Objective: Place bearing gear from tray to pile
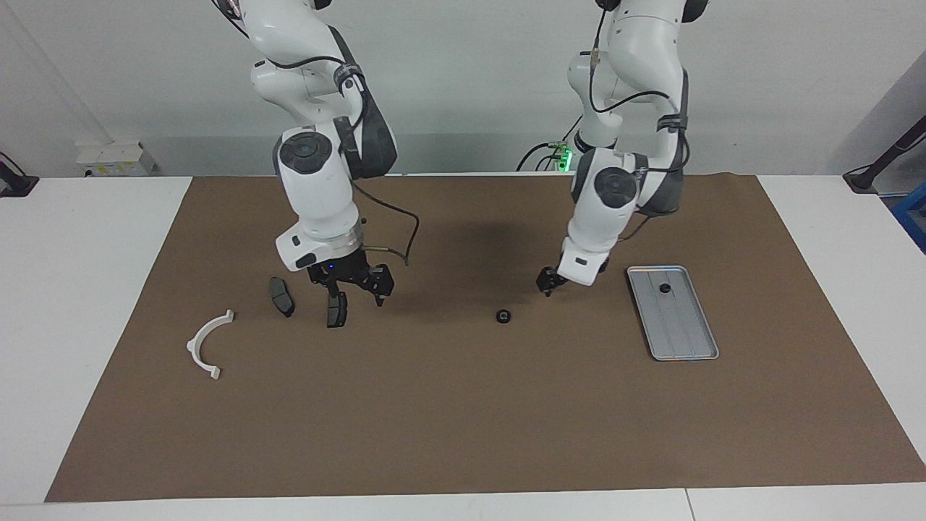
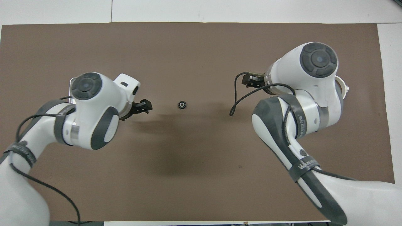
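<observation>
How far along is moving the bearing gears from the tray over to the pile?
One bearing gear lies mid-mat, out of the tray but short of the pile. Neither left gripper nor right gripper holds anything. Another gear remains in the tray.

mat (image 1: 463,434): on the bench (image 1: 87,289), under everything else
tray (image 1: 687,340): on the mat, toward the left arm's end
small gear on tray (image 1: 664,288): in the tray's half nearer the robots
loose gear (image 1: 503,316): on the mat mid-bench, between the tray and the pile, well apart from both
pile: toward the right arm's end; two pads (image 1: 281,296) (image 1: 336,311) side by side, arc (image 1: 206,346) farther from the robots
left gripper (image 1: 548,281): above the mat between the loose gear and the tray
right gripper (image 1: 353,288): above the mat between the pads and the loose gear
</observation>
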Robot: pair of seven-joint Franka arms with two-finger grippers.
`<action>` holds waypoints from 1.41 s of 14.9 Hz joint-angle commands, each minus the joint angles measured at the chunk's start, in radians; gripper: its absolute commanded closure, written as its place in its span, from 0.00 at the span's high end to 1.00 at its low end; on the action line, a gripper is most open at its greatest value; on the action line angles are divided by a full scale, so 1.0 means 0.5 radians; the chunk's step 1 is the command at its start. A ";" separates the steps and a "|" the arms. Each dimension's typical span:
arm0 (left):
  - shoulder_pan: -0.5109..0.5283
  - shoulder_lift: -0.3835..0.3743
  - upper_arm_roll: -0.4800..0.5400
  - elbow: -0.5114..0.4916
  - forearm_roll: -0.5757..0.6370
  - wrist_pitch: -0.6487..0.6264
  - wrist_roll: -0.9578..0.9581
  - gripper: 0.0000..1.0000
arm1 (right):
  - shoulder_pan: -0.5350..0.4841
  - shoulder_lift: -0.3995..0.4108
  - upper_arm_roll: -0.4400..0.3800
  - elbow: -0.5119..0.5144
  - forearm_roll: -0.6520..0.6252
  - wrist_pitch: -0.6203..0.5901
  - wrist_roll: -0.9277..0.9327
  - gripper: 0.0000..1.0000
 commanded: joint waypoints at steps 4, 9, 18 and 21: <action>0.389 -0.074 -0.024 -0.203 0.013 0.150 0.726 0.88 | 0.267 0.339 -0.010 0.371 0.004 -0.075 0.451 1.00; 0.527 -0.031 -0.024 -0.246 0.065 0.224 0.929 0.79 | 0.421 0.738 -0.010 0.903 -0.082 -0.263 0.816 1.00; 0.583 0.027 -0.024 -0.277 0.065 0.344 0.936 0.66 | 0.617 1.149 -0.025 1.418 -0.088 -0.419 0.955 1.00; 0.592 0.027 -0.024 -0.280 0.065 0.344 0.933 0.58 | 0.660 1.189 -0.013 1.415 -0.183 -0.404 0.952 1.00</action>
